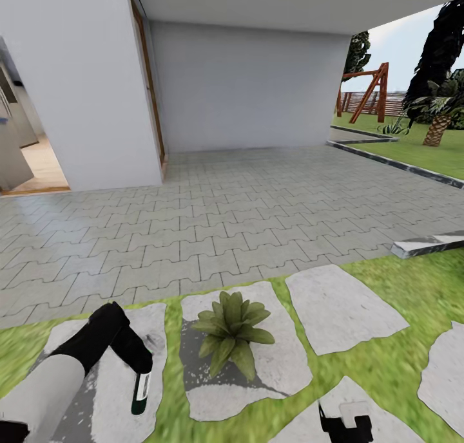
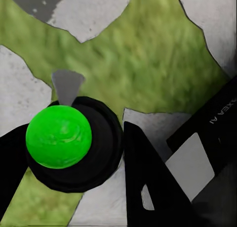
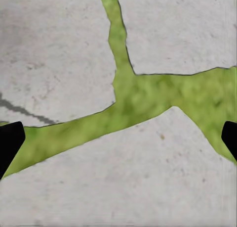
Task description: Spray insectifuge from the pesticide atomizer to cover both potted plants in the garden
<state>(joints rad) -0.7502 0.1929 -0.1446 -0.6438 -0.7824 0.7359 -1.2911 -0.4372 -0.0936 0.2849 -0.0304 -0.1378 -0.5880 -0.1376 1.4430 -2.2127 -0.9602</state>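
Grey interlocking paving [image 1: 212, 217] is running up to a white house wall [image 1: 245, 82]; lawn [image 1: 399, 288] with flat stepping stones [image 1: 341, 308] is lying in front. One potted plant [image 1: 231, 330] is sitting on a stone. One atomizer [image 1: 141, 391] is hanging upright, clamped in the left gripper [image 1: 132, 359]. Right gripper [image 3: 118, 140] is hovering over stones, fingers spread wide. One swing frame [image 1: 370, 92] is standing far off.

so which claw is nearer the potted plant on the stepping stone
Left. The left claw, holding the pesticide atomizer, hangs just beside the potted plant at its left. The right claw sits lower in the head view, off to the plant's right and farther away.
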